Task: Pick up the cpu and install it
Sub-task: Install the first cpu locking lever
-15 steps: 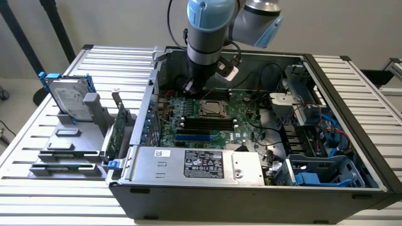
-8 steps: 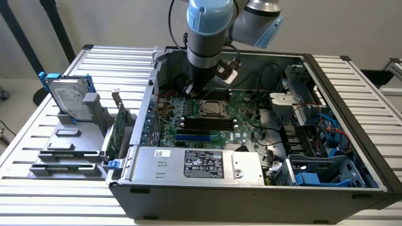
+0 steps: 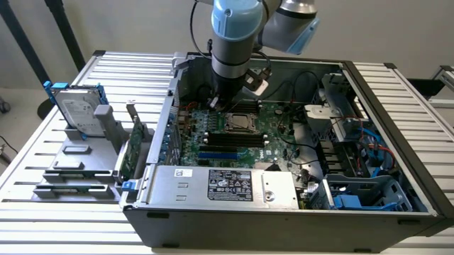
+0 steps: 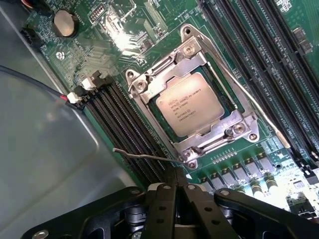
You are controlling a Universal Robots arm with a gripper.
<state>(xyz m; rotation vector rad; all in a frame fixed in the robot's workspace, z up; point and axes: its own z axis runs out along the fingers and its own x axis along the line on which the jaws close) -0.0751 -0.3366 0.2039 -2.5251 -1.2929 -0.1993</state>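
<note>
Exterior, gripper [image 3: 218, 103]: hanging over the green board [image 3: 278, 114] inside the grey metal case [image 3: 284, 223].
Exterior, cpu [image 3: 241, 122]: sitting in its socket, near the gripper.
Wrist, fingers [image 4: 162, 204]: black, pressing together, holding nothing.
Wrist, cpu: flat dull-silver square lying inside a shiny steel frame [image 4: 149, 82].

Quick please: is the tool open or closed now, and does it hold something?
Tool: closed, fingers pressed together, nothing held between them; the cpu lies in its socket.
</note>
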